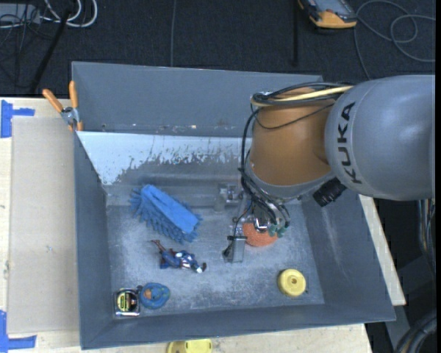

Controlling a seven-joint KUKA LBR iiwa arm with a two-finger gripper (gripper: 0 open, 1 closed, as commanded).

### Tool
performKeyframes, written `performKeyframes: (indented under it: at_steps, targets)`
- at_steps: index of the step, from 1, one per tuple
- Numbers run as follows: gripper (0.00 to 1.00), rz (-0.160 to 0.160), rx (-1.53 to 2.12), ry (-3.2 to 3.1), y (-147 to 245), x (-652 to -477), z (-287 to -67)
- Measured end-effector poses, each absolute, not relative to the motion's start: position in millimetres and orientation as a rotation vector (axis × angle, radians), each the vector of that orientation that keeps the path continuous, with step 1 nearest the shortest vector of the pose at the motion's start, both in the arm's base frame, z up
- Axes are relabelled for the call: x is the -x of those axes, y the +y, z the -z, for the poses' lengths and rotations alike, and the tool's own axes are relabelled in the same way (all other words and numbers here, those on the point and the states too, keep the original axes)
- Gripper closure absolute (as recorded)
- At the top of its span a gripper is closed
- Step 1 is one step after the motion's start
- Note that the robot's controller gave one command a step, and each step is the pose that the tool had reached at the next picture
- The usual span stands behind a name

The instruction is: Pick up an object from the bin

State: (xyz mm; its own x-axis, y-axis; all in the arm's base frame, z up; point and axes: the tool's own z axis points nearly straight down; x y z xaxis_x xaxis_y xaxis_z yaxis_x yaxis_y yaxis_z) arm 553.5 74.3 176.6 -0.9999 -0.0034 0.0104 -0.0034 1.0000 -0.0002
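Observation:
My gripper (233,250) hangs low over the middle of the bin floor, under the arm's orange cover. Right beside it, on its right, lies a small orange-red round thing (260,236) with a bit of green on its edge, partly hidden by the wrist. A small blue and red toy figure (179,259) lies on the floor to the gripper's left. Further left and a little back rests a blue brush (164,212) with its bristles facing down-left.
A yellow roll (292,282) sits near the front right corner. A tape measure with a blue disc next to it (141,298) lies at the front left. The arm and its cover hide the bin's back right part.

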Motion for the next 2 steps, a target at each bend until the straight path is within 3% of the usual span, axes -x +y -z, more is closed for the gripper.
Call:
performKeyframes:
  at_steps: [1,2]
  targets:
    - [0.00,0.000,-0.002,-3.139,74,-555.3,-181]
    - [0.00,0.001,0.017,-3.143,116,-549.7,-105]
